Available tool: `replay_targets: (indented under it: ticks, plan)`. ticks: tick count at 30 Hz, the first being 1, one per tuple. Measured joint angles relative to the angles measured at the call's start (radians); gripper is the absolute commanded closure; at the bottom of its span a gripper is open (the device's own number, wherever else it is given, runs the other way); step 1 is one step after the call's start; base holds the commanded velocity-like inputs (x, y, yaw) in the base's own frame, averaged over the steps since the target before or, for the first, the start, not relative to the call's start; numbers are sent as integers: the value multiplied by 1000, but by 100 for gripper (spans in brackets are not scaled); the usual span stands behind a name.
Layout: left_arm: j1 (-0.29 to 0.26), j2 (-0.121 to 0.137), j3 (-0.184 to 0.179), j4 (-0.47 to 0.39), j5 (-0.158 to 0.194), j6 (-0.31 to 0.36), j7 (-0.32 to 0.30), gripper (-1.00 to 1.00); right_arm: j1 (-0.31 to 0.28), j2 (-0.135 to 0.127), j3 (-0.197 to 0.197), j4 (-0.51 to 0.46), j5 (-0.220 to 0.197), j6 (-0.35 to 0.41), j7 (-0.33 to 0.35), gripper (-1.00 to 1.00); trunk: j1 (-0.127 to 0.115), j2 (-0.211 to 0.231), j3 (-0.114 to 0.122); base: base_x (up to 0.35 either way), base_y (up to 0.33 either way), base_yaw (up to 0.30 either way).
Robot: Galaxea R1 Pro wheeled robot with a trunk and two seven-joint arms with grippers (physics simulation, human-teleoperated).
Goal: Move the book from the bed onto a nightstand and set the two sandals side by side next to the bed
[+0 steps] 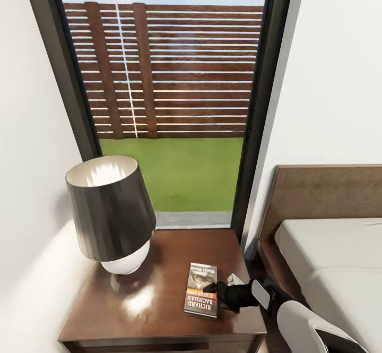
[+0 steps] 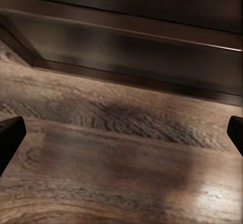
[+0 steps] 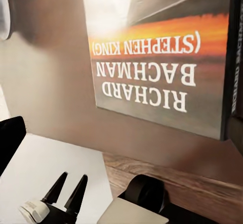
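Head view, book: we see the book [image 1: 201, 290] lying flat on the nightstand [image 1: 159, 310], near its front right corner, cover up.
Head view, lamp: a lamp [image 1: 111, 215] with a dark shade and white base stands on the back left part of the same surface, well apart from the book.
Head view, right claw: our right claw [image 1: 222, 295] is at the book's right edge, low over the surface; we cannot tell from here if it touches the book.
Head view, bed: the bed [image 1: 329, 257] with pale mattress and brown headboard is to the right of the nightstand.
Head view, window: a tall dark-framed window [image 1: 170, 103] is behind the nightstand, with grass and a slatted fence outside.
Left wrist view, left claw: our left claw [image 2: 121, 135] is spread wide, one dark finger at each side edge, nothing between them.
Left wrist view, floor: the wood-plank floor [image 2: 121, 153] lies below it, with a dark wooden edge behind.
Right wrist view, book: the book [image 3: 162, 52] is very close, its white lettering upside down under an orange band.
Right wrist view, right claw: one finger [image 3: 10, 140] is visible, and the claw looks open, not gripping the book.
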Motion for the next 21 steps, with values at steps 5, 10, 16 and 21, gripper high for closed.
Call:
replay_targets:
  ticks: [5, 10, 16, 21]
  plan:
    - [0, 0, 0, 0, 0, 0, 0, -100, 0, 0, 0, 1, 0, 0, -1, -100, -19, 35, 16, 0, 0, 0]
    - [0, 0, 0, 0, 0, 0, 0, -100, 0, 0, 0, 1, 0, 0, -1, -100, -38, 70, 31, 0, 0, 0]
    - [0, 0, 0, 1, 0, 0, 0, -100, 0, 0, 0, 1, 0, -2, -1, -100, -61, 112, 50, 0, 0, 0]
    - [0, 0, 0, 1, 0, 0, 0, -100, 0, 0, -1, 0, 1, -7, -1, -100, -81, 147, 66, 0, 0, 0]
